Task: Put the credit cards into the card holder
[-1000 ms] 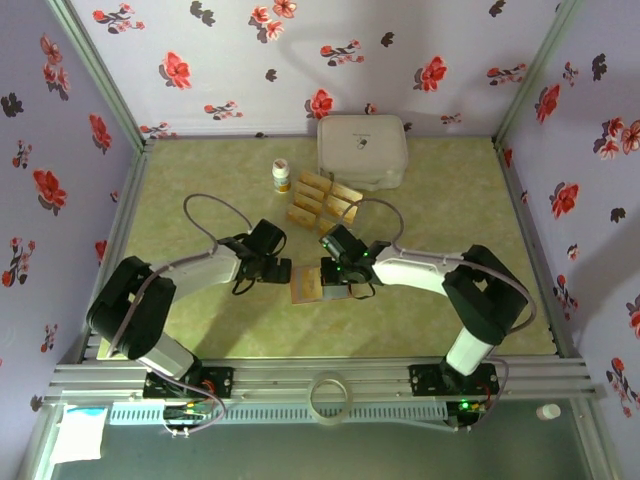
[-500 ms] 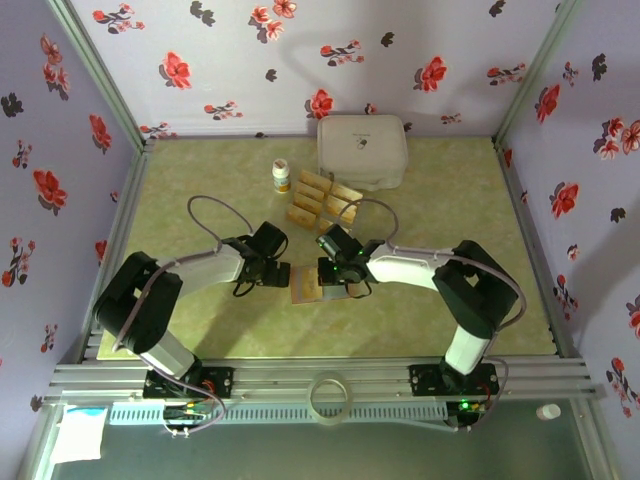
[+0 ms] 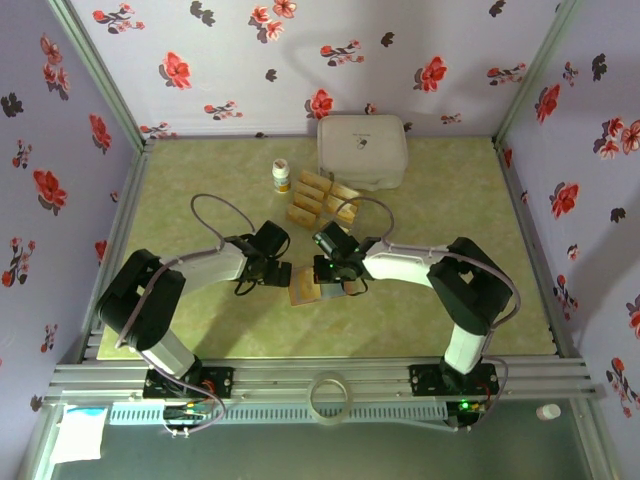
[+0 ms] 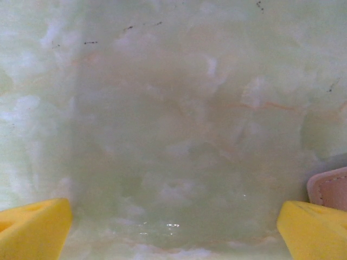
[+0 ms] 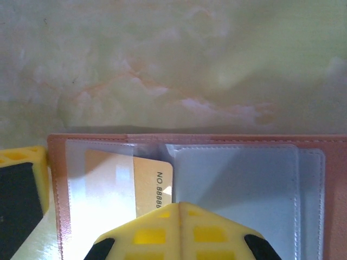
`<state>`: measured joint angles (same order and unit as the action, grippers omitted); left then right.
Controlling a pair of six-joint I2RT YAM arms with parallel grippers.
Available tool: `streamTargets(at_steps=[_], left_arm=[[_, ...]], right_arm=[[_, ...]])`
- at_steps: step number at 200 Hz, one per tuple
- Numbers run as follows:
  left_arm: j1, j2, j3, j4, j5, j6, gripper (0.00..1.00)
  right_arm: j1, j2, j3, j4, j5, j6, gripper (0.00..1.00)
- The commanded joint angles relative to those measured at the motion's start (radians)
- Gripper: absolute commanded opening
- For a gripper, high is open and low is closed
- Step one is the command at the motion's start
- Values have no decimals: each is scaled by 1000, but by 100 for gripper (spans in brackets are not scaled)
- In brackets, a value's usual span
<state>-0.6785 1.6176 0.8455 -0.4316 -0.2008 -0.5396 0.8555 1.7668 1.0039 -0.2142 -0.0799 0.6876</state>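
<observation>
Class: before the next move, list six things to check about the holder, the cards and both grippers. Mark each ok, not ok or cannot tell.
1. Holder lies open, inside up: ok.
2. Card fully tucked in: not ok, one end sticks out.
3. Right gripper shut over the card: ok. Whether it pinches the card: cannot tell.
4. Left gripper open: ok.
5. Left gripper steadying the holder: cannot tell; one finger sits beside its corner.
6. Spare cards lie uncovered behind the holder: ok.
</observation>
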Motion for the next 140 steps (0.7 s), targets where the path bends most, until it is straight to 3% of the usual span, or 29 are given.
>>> streamTargets(at_steps=[1,140], left_arm=[[-17,43,3,13,20,12,100],[-37,35,-2,16,20,-1,100]], right_arm=[[10,20,29,3,-14,-6,0],[53,26,76,-9,-35,-10,0]])
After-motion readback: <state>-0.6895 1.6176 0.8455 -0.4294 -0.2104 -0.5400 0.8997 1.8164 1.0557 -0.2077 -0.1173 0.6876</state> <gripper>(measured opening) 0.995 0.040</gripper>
